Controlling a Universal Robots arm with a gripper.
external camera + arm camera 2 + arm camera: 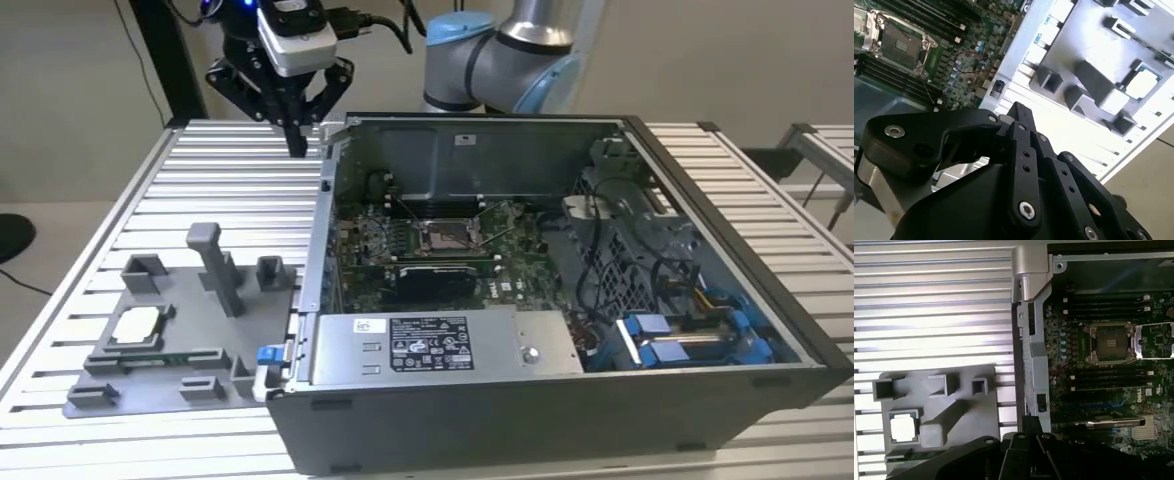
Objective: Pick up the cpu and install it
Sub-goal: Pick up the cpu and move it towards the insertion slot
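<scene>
The cpu (138,325) is a small square chip with a pale metal top, lying in a recess of the grey fixture (200,345) at the exterior view's left. It shows in both wrist views (1143,84) (903,429). My gripper (296,146) hangs high above the ribbed table, beside the far left corner of the open computer case (534,420) and far from the cpu. Its black fingers meet at their tips (1021,111) with nothing between them. The empty socket (441,237) (1110,342) sits on the green motherboard inside the case.
Grey posts (220,265) rise from the fixture near the cpu. The case holds a power supply (427,345), blue cable clips (667,335) and wiring. The table's slatted metal surface (214,180) lies between my gripper and the fixture.
</scene>
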